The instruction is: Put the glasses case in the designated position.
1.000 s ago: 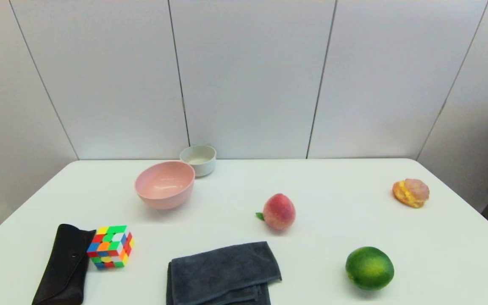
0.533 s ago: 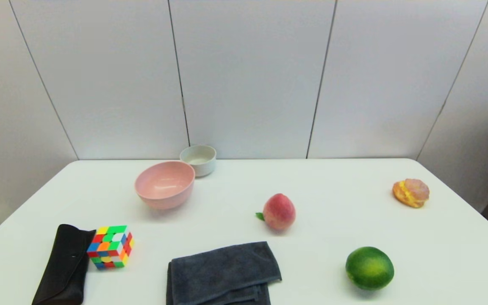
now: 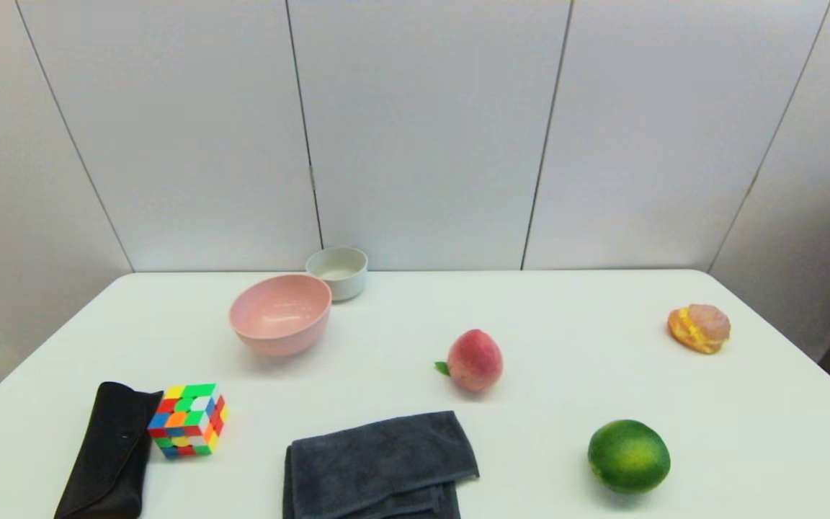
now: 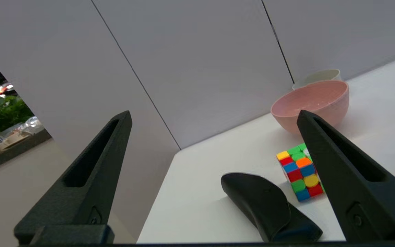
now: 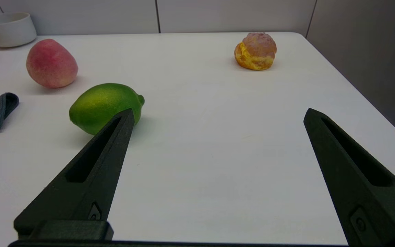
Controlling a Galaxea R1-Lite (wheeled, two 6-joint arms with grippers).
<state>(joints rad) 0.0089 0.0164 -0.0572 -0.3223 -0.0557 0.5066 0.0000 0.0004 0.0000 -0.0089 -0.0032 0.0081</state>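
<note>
So, glasses case (image 3: 106, 454): you find it flat on the white surface (image 3: 400, 324) at the near left corner, its long side touching or just beside the Rubik's cube (image 3: 188, 420); nothing holds it.
Left gripper (image 4: 214, 118): you see it only in its own wrist view, well above the surface's left edge, jaws spread wide and empty, the case (image 4: 269, 207) lying between the fingers and beyond them.
Right gripper (image 5: 218, 115): you see it low over bare surface on the right side, jaws released, gripping nothing; the lime (image 5: 105, 107) sits just past one finger.
Pink bowl (image 3: 280, 313): you have it behind the cube, with a small white bowl (image 3: 337, 272) just beyond it.
Grey towel (image 3: 375, 465): folded at the near middle edge.
Peach (image 3: 474, 360): near the centre.
Cream puff (image 3: 699, 328): far right, well apart from the rest.
</note>
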